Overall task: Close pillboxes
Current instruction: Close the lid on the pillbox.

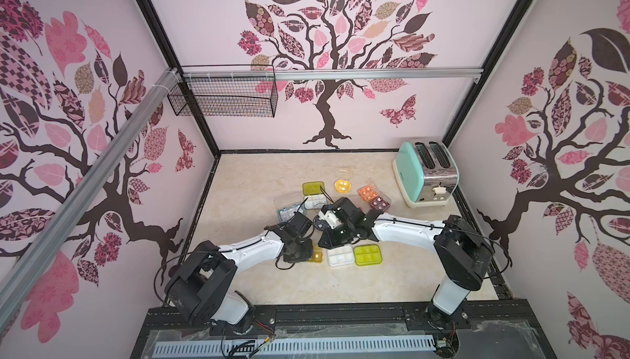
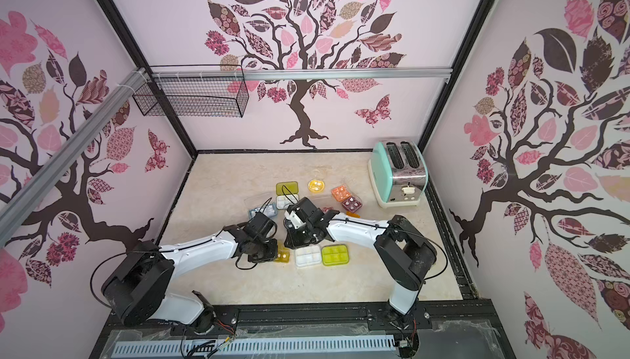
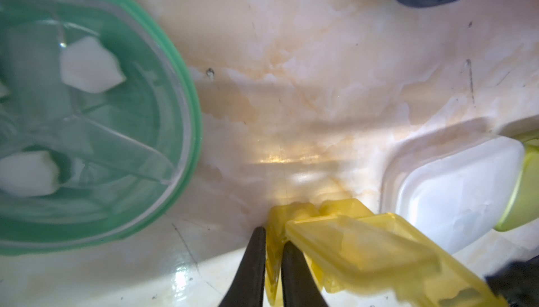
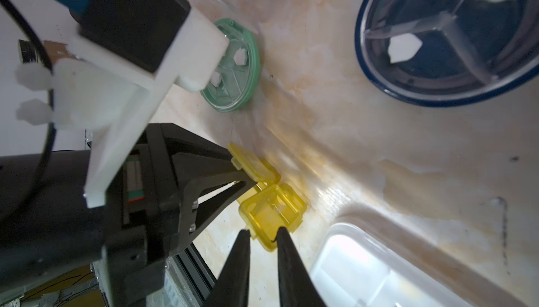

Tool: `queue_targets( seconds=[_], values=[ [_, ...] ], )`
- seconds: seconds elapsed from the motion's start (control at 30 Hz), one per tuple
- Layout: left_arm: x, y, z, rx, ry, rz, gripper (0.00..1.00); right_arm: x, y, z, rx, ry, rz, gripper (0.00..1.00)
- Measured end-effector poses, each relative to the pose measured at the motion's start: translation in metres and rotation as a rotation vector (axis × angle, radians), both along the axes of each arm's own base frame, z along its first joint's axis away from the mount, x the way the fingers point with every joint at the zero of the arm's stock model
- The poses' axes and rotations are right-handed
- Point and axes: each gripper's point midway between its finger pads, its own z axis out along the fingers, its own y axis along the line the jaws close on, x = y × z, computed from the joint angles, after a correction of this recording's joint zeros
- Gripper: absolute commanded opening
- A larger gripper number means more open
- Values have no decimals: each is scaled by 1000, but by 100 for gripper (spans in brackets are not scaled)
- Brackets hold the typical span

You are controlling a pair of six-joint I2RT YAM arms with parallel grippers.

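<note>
A small yellow pillbox [image 4: 272,212] lies open on the table between both arms, its lid [image 4: 253,164] tilted up. It also shows in both top views [image 1: 317,256] [image 2: 283,255]. My left gripper [image 3: 273,237] is shut on a thin yellow wall of the pillbox [image 3: 364,247], by the lid. My right gripper [image 4: 262,230] hangs above the near corner of its base. A green round pillbox [image 3: 87,133] and a navy round pillbox [image 4: 449,37] lie close by with pills inside. A white pillbox [image 1: 340,255] and a lime pillbox [image 1: 367,255] sit beside the yellow one.
More pillboxes lie farther back: olive [image 1: 313,188], amber round [image 1: 342,185], orange [image 1: 367,192], maroon [image 1: 379,203], white [image 1: 314,201] and blue [image 1: 288,212]. A mint toaster [image 1: 424,175] stands at the back right. A wire basket [image 1: 225,96] hangs on the back wall.
</note>
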Motion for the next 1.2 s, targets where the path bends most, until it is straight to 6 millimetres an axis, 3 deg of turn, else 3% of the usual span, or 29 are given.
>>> queue_targets(
  seconds=[0.97, 1.2],
  values=[
    [7, -1, 1, -2, -27, 28, 14, -27, -3, -29, -44, 69, 41, 24],
    [9, -2, 1, -9, -34, 30, 14, -24, -3, -38, -61, 74, 17, 33]
  ],
)
